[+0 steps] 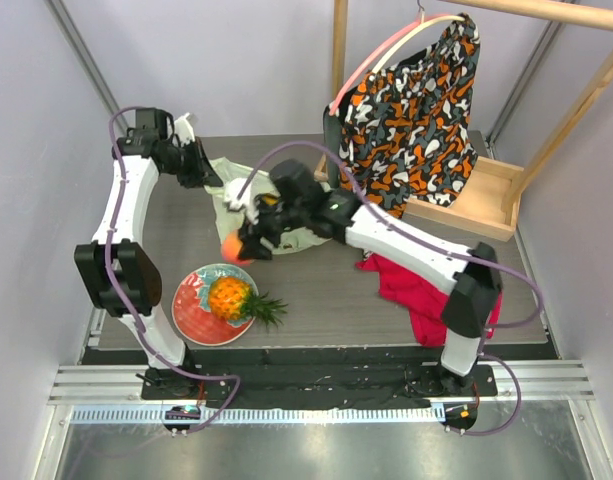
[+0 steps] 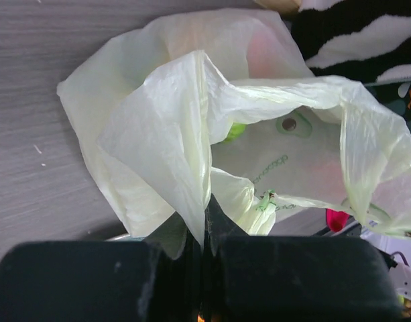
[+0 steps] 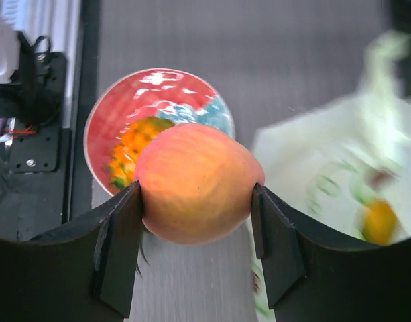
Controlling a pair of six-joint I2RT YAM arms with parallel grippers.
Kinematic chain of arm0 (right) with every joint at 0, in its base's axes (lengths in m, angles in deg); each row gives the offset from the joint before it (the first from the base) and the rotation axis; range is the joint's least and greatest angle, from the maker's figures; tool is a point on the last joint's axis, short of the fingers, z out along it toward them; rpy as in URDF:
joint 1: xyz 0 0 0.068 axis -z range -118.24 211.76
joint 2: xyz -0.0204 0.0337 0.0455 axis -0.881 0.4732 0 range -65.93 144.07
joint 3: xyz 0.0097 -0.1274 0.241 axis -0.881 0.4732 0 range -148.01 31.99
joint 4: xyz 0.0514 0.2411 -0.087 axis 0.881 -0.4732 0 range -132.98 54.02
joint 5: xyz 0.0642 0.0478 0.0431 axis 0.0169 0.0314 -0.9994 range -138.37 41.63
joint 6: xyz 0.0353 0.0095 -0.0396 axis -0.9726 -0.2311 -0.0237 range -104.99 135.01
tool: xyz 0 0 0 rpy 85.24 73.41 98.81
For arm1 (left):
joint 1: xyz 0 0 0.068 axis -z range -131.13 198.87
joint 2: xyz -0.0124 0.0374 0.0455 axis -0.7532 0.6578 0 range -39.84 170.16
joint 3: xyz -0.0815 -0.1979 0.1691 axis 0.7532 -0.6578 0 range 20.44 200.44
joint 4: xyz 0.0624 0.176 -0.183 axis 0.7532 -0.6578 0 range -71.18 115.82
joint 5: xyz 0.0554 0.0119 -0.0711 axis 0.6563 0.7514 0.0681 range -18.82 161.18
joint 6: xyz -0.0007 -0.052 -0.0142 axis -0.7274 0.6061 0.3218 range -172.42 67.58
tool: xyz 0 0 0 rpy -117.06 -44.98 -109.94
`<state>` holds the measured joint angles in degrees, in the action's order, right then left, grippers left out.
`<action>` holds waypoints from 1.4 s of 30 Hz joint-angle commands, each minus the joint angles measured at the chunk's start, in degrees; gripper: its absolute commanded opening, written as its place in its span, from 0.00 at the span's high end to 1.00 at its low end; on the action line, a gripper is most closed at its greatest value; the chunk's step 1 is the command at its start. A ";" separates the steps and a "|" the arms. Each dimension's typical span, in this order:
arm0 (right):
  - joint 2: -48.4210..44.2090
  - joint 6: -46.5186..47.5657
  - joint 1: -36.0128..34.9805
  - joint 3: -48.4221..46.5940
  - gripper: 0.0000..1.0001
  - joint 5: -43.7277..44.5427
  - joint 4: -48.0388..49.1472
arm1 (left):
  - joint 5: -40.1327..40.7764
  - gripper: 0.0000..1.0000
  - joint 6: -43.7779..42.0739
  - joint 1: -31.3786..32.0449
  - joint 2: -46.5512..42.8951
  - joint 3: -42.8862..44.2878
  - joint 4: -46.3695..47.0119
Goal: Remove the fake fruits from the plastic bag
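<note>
Right gripper [image 3: 196,201] clenched on peach [image 3: 195,178] near plate [image 3: 114,114]; needed lowering beside pineapple [image 1: 229,297] before release. Left gripper [image 2: 206,228] pinched bag [image 2: 158,134].

Thin, crinkled, translucent film makes up the plastic bag [image 2: 158,134] on the matt, wood-grained grey table [image 2: 37,87]. The peach [image 3: 198,184] looks smooth and dull between the matt black fingers [image 3: 118,248] of the right hand [image 3: 197,194]. The plate [image 3: 118,114] is glossy. The garment [image 1: 416,110] is printed cloth and the frame [image 1: 491,190] bare wood.
</note>
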<state>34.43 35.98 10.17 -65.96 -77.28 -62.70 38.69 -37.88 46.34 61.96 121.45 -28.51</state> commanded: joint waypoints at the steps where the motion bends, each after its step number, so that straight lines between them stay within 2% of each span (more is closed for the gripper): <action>1: 5.98 6.71 -5.97 -5.14 0.75 -1.42 1.23 | 2.87 1.00 -1.10 -0.11 -1.07 5.16 -0.61; 5: 11.69 4.88 -8.61 -6.81 0.75 0.25 6.66 | 3.57 1.00 -0.83 -0.46 -3.53 4.81 0.10; 9: 16.53 -3.11 -9.31 -9.62 0.75 0.43 11.42 | 3.84 1.00 -0.13 -0.99 -6.43 2.88 0.27; 15: 17.85 -4.27 -11.07 -11.29 0.76 -0.63 13.53 | 3.05 1.00 1.27 -2.75 -10.56 0.15 -0.08; 17: 17.86 -4.80 -11.07 -11.56 0.77 1.21 14.41 | 2.44 1.00 1.45 -3.63 -11.71 -0.20 -0.25; 21: 18.47 -3.22 -10.46 -9.63 0.79 11.38 16.96 | 1.99 1.00 1.63 -4.59 -14.52 -1.34 -0.08; 23: 19.78 -4.35 -9.58 -9.62 0.79 11.59 18.89 | 1.29 1.00 1.63 -4.59 -15.40 -2.39 -0.17; 27: 23.48 -5.77 -8.26 -11.82 0.78 15.71 18.55 | 0.06 1.00 1.80 -4.68 -16.98 -4.24 0.27; 31: 24.62 -6.47 -7.30 -10.25 0.77 15.20 16.71 | 0.23 1.00 1.63 -4.86 -16.99 -4.16 0.19; 42: 19.01 -9.90 -6.85 0.56 0.76 12.82 14.24 | -0.20 1.00 1.98 -5.39 -16.72 -5.47 1.15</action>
<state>59.13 27.65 3.70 -67.86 -64.14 -48.07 40.05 -36.30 41.34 46.64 116.49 -29.07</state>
